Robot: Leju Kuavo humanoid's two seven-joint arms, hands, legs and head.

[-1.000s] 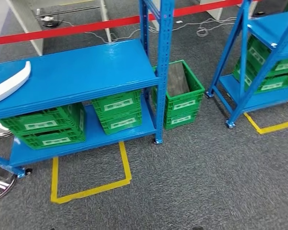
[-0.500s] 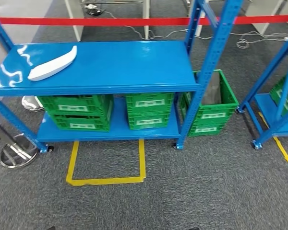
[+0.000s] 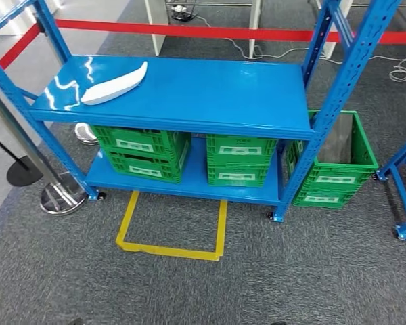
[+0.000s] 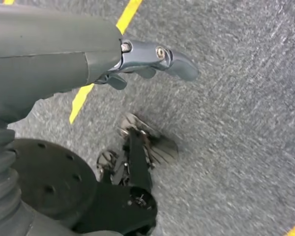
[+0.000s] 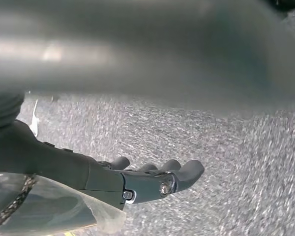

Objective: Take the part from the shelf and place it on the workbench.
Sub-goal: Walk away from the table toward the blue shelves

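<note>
White part lies flat on the top board of the blue shelf, toward its left end, nothing touching it. No workbench in my head view, so the placing end is unconfirmed from here. Both arms hang low over the grey carpet: left hand has fingers out straight and apart, holding nothing; right hand the same, slack and empty. So I read it as: part on the shelf, not in hand, pick and carry both left to do. Below are green crates on the lower board, yellow floor tape in front, red barrier behind.
</note>
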